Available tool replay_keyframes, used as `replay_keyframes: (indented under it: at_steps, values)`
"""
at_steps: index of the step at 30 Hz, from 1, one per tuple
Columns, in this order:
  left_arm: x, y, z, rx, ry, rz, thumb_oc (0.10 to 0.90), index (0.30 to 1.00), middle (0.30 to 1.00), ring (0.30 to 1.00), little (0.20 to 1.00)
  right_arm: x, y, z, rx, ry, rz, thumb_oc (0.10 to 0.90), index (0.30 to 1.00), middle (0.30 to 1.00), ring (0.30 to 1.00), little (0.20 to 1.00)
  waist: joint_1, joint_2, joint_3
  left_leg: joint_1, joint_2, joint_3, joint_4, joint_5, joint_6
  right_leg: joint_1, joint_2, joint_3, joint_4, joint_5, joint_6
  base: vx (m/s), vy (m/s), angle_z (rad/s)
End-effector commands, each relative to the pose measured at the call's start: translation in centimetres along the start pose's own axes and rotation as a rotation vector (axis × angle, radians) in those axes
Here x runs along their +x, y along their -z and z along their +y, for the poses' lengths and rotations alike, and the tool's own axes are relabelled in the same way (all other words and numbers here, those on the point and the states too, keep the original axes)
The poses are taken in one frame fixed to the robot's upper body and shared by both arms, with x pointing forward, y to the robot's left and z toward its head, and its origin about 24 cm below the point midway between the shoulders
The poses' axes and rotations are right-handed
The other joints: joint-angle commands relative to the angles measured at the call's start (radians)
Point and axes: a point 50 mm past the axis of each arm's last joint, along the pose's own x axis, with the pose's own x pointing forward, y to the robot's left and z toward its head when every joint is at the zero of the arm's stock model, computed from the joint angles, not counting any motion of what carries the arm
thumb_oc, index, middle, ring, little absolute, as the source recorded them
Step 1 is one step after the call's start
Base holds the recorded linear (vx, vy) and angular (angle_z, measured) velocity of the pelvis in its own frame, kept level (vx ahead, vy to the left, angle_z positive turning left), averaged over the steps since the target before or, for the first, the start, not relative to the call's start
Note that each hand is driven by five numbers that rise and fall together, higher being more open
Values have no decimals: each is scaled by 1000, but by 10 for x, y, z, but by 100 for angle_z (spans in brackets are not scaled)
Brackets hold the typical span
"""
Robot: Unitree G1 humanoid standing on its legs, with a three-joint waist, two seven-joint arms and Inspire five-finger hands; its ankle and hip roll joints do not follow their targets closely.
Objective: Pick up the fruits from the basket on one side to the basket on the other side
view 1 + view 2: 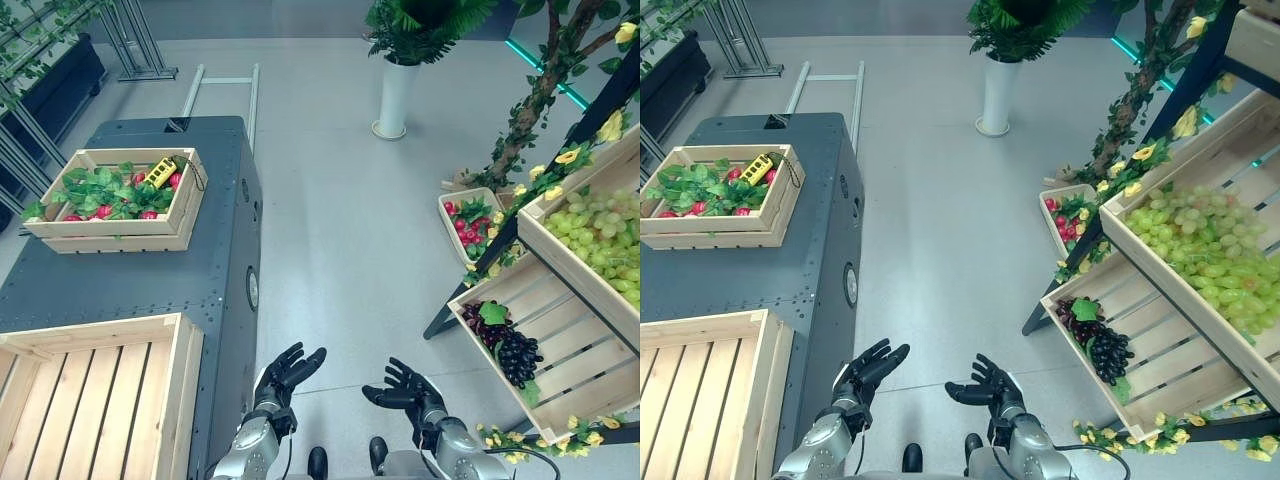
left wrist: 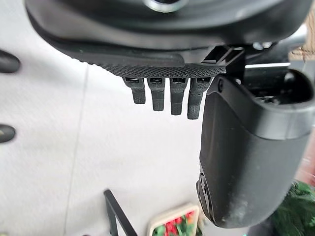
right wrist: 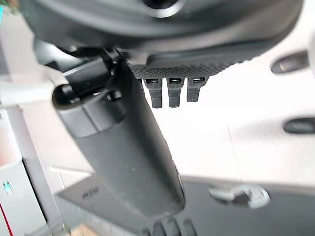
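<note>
Both the left hand [image 1: 288, 372] and right hand [image 1: 408, 392] are held spread and empty above the floor; dark grapes [image 1: 512, 350] are seen in the slanted crate [image 1: 575, 365] at right

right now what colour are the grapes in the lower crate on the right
Dark purple, almost black grapes, with a green leaf; clearest in the right eye view.

The empty wooden crate [image 1: 90, 400] is cut off by the lower left edge. The green grapes [image 1: 600, 230] are cropped at the right edge. The red fruits [image 1: 105, 210] are largely hidden under green leaves [image 1: 100, 188].
</note>
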Motion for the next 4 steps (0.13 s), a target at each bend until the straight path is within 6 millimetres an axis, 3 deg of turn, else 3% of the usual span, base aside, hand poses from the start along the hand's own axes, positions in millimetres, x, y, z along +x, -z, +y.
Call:
replay_keyframes:
  at_steps: [1,4]
  values:
    - [5,-31,-25,-55,80,-169,800,900,900,900,900,6,-46,25,-24,-118,-191,800,900,900,900,900,23,-6,-53,7,-34,-68,2,-83,8,40,56,23,-34,43,-54,-31,-82,11]
    - [5,-31,-31,-26,102,-180,800,900,900,900,900,6,-45,23,-4,-92,-186,800,900,900,900,900,24,-12,-58,5,-24,-54,2,-81,6,51,55,3,-31,29,-62,-40,-74,34]
